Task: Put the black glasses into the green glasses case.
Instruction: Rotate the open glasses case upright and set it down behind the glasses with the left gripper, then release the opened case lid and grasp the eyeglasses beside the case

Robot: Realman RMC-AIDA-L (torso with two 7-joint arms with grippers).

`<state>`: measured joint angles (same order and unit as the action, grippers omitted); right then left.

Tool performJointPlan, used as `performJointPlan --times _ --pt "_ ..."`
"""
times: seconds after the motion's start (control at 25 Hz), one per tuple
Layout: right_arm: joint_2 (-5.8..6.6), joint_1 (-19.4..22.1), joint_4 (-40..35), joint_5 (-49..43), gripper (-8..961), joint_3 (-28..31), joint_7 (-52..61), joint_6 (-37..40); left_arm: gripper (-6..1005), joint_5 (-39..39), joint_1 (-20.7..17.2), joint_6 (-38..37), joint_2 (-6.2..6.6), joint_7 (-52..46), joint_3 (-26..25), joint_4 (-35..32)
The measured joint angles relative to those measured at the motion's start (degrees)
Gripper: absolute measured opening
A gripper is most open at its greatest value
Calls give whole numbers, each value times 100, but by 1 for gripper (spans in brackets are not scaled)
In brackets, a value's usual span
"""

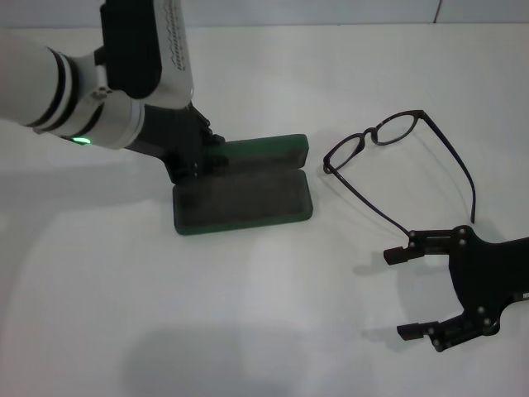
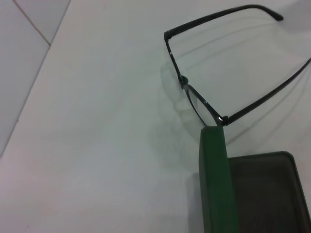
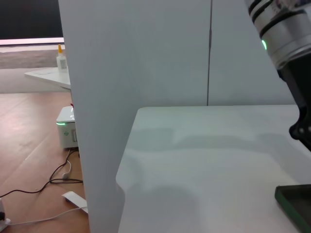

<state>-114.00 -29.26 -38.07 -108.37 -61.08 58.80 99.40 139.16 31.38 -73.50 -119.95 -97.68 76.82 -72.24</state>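
The green glasses case point(image 1: 244, 203) lies open at the table's middle, its lid point(image 1: 264, 151) standing up behind the tray. My left gripper point(image 1: 194, 157) sits at the case's left end, against the lid. In the left wrist view the lid edge point(image 2: 216, 184) and the grey-green tray show, with the black glasses point(image 2: 184, 83) just beyond. The black glasses point(image 1: 388, 130) rest unfolded on the table right of the case, their temples pointing toward me. My right gripper point(image 1: 405, 294) hovers open at the front right, just short of the temple tips. A corner of the case point(image 3: 295, 204) shows in the right wrist view.
The white table point(image 1: 248, 331) carries only the case and the glasses. In the right wrist view a white panel point(image 3: 97, 121) stands beside the table, with a wooden floor and cables point(image 3: 53, 179) beyond the table edge.
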Motion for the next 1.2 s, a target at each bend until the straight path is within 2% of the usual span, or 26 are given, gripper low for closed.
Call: performJointPlan --times 0.16,0.64,0.76,0.92,1.04,1.2 --pt "0 0 24 0 863 0 4 0 218 -110 -224 192 -2 30 293 -182" --pt "18 0 41 0 862 0 8 0 361 -431 -359 300 -2 -32 304 -380" --pt "27 0 44 2 862 0 8 0 489 -584 -361 255 1 -234 268 -475" --pt "38 14 51 27 862 6 9 0 668 -1220 -361 29 18 -663 -69 -581" --pt "38 16 55 49 862 15 9 0 807 -2114 -364 -390 27 -651 -564 -326" --pt "42 17 55 55 862 18 9 0 843 -3185 -303 -903 63 -309 -1113 402"
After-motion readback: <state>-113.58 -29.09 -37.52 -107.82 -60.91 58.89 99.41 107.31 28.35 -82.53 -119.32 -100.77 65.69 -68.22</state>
